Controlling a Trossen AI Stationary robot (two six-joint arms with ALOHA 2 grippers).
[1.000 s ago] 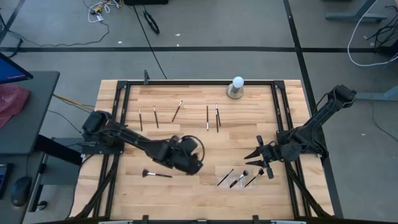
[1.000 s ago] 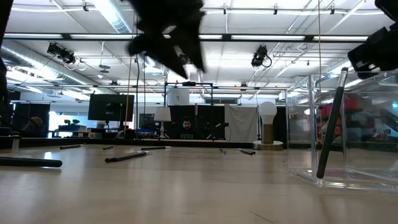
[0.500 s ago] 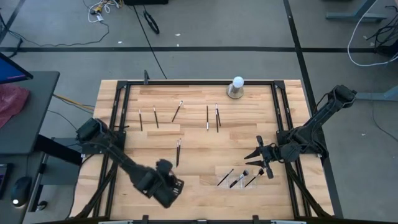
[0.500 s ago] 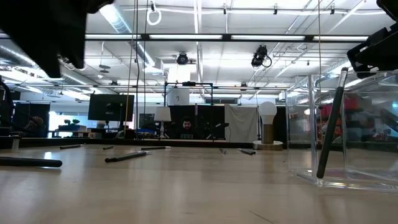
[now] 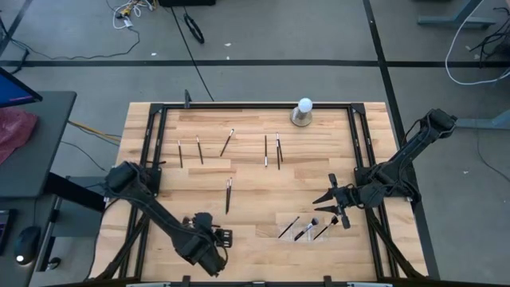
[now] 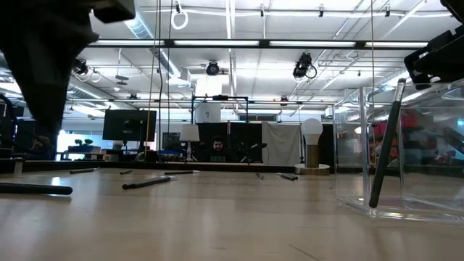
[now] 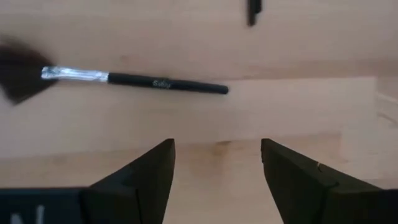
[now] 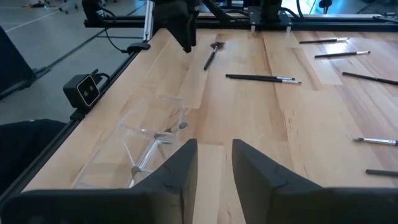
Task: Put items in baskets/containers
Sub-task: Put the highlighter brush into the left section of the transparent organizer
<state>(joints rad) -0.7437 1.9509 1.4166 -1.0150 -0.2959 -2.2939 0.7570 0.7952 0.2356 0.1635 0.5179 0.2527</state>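
My left gripper (image 7: 216, 146) is open and hovers just near of a fan brush (image 7: 134, 81) that lies flat on the wood; the arm (image 5: 203, 247) hides this brush in the high view. Two more brushes lie side by side mid-table. Several more brushes (image 5: 265, 150) lie in a row toward the far edge. The clear tray (image 5: 307, 227) sits near the near right corner with three brushes inside, one leaning on its wall (image 6: 384, 145). My right gripper (image 5: 331, 201) is open, just far of the tray, touching nothing.
A white ball on a grey base (image 5: 303, 112) stands at the far edge. Black frame rails (image 5: 151, 159) run along the table's left and right sides. Bare wood lies between the mid-table brushes and the tray. A person sits in the room behind (image 6: 217, 148).
My left gripper swung from the table's middle toward the near edge and a little left, then settled low over the fan brush. The mid-table brushes, covered by the arm a second ago, now show.
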